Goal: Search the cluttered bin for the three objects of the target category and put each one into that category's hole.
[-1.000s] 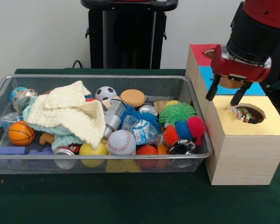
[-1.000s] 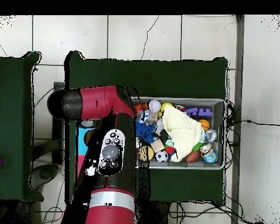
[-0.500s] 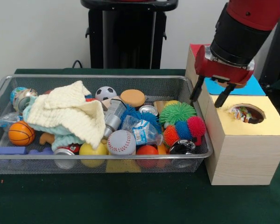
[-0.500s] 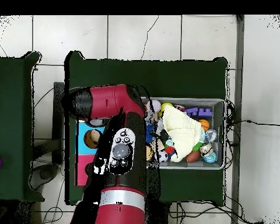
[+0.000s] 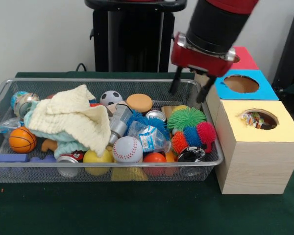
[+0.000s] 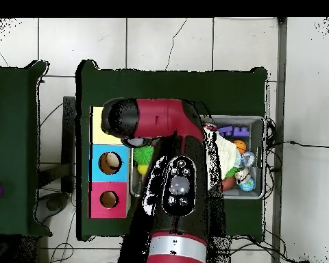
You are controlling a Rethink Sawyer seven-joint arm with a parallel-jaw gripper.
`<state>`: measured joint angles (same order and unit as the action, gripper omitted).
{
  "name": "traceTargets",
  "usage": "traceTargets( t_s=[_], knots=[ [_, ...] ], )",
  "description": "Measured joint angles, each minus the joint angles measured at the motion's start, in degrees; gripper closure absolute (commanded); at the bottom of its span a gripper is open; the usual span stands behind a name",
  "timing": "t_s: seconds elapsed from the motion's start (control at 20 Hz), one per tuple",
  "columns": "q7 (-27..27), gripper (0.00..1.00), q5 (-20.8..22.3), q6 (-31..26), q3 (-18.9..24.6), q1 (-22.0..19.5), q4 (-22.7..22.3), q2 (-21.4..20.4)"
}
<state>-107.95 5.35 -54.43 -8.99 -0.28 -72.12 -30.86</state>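
Observation:
My gripper (image 5: 189,90) hangs open and empty above the right rear corner of the wire bin (image 5: 103,81), just over the green spiky ball (image 5: 186,117). The bin holds a cream cloth (image 5: 71,120), a baseball (image 5: 127,149), a soccer ball (image 5: 110,98), a small basketball (image 5: 22,139), several spiky balls (image 5: 206,132), an orange disc (image 5: 139,103), a crumpled plastic wrapper (image 5: 148,138) and cans. To the right stand the yellow box (image 5: 284,132), blue box (image 5: 264,92) and red box (image 5: 245,54). Something crumpled and colourful lies in the yellow hole (image 5: 258,119). In the overhead view the arm (image 6: 177,185) hides the gripper.
The three boxes stand against the bin's right end, their tops higher than its rim. In the overhead view the blue hole (image 6: 110,162) and red hole (image 6: 109,200) show, and the cloth (image 6: 225,154) peeks past the arm. Green cloth covers the table (image 5: 137,210).
The gripper has swung from above the yellow box's hole leftward, in the front view, to over the bin's right end. It stays open and empty.

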Motion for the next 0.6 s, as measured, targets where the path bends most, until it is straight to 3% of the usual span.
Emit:
traceTargets(
  t_s=[0.05, 0.1, 0.6],
  knots=[
    [0.0, 0.0, 0.0, 0.0, 0.2, -0.9, -0.8, -0.9],
    [0.0, 1.0, 0.2, 0.0, 0.7, -3.7, -3.1, -3.7],
    [0.0, 1.0, 1.5, 0.0, 1.1, -6.8, -4.9, -7.1]
  ],
)
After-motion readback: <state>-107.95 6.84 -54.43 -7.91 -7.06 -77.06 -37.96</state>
